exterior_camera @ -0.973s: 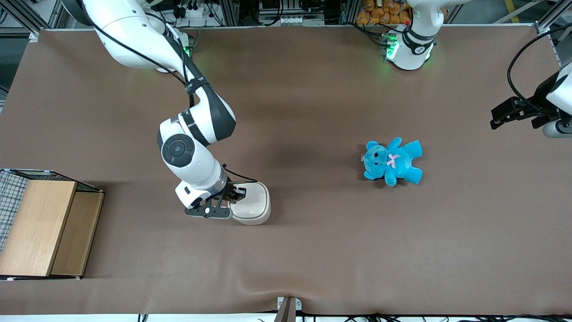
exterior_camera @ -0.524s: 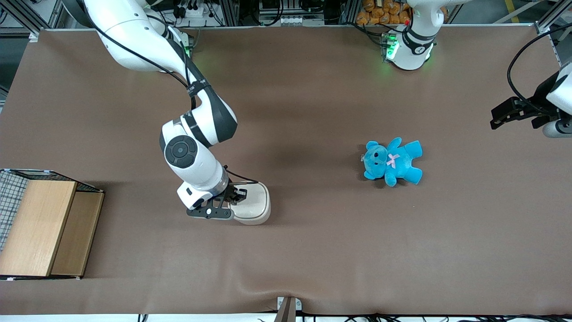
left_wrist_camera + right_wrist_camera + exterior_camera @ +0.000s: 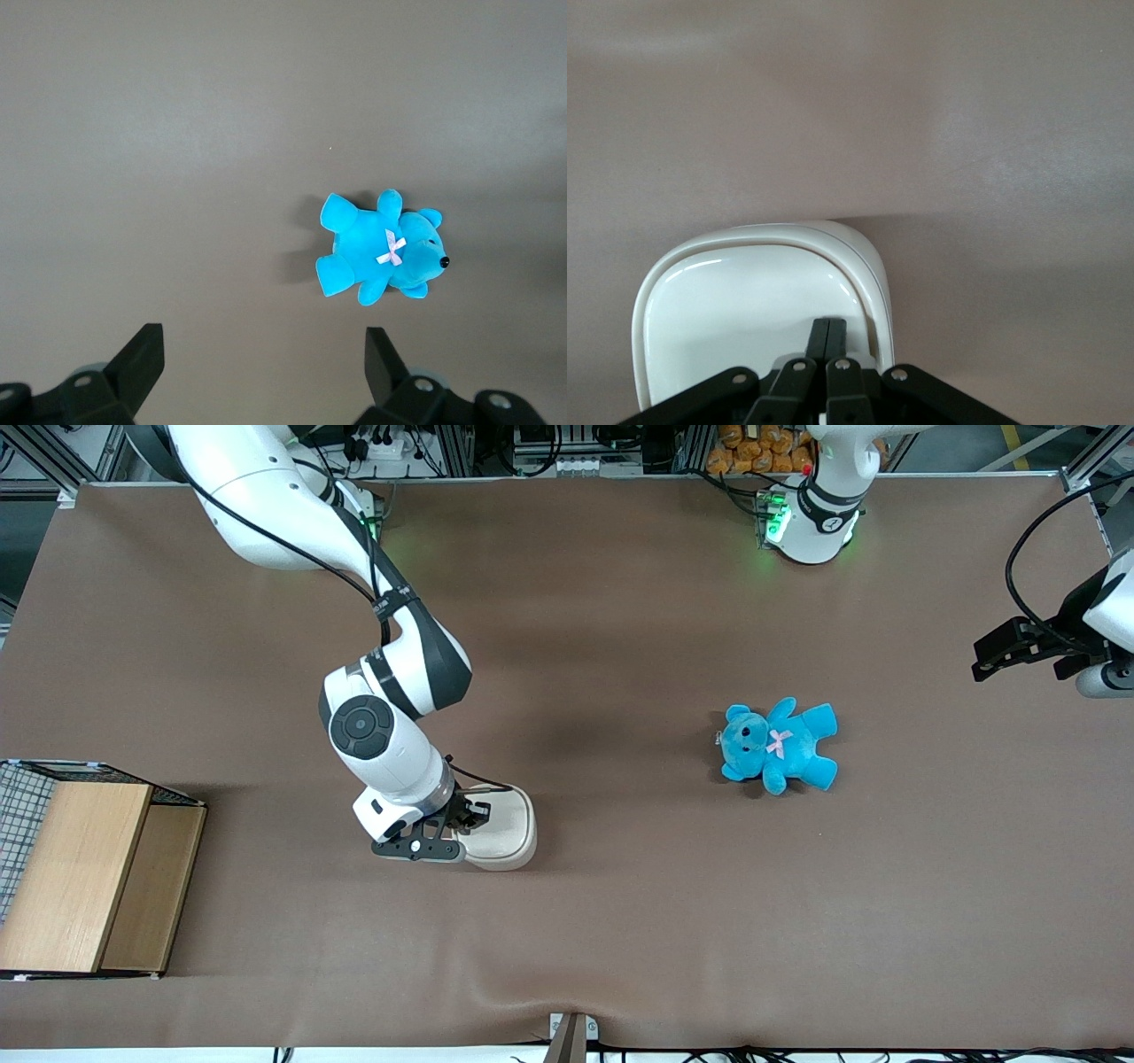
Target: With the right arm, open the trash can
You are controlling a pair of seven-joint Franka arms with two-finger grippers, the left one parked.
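The trash can (image 3: 503, 831) is a small cream-white bin standing on the brown table (image 3: 620, 921), its smooth lid down. The right arm (image 3: 390, 700) reaches down over it. My gripper (image 3: 469, 815) is shut, its two black fingers pressed together with nothing between them. It sits at the lid's edge on the side toward the working arm's end of the table. In the right wrist view the fingertips (image 3: 829, 326) rest close over the glossy lid of the trash can (image 3: 735, 301), near its rim. I cannot tell whether they touch it.
A blue teddy (image 3: 777, 746) lies on the table toward the parked arm's end; it also shows in the left wrist view (image 3: 381, 257). A wooden box with wire mesh (image 3: 80, 877) stands at the working arm's end, near the front edge.
The right arm has hardly moved and the gripper is still at the lid's edge. The lid stays down.
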